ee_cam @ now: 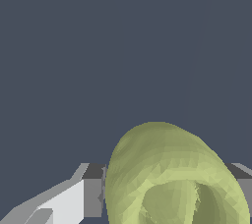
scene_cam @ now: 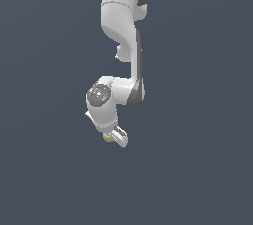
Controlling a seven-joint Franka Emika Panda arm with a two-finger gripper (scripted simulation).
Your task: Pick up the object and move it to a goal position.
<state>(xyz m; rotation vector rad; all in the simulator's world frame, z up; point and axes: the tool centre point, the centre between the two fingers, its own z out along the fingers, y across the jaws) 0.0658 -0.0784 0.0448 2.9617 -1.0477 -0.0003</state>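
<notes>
The floor [scene_cam: 44, 169] is a flat, dark blue-grey surface that fills both views. The white arm [scene_cam: 121, 26] comes down from the top of the exterior view, bends at a dark-edged joint and turns toward the exterior view's left, ending at a wrist with a round grey cap. Below that wrist hangs the gripper [scene_cam: 112, 137], tilted, with one pale finger [scene_cam: 120, 136] sticking out toward the exterior view's right. The lump [scene_cam: 106, 138], small and yellow-green, sits right at the fingertips, mostly hidden by the gripper. In the wrist view the lump [ee_cam: 172, 179] looms large and rounded, with a hollow ringed face, and a grey-and-white finger [ee_cam: 74, 198] stands at each side of it, the pads pressed against it: the pincer is clenched on the lump
</notes>
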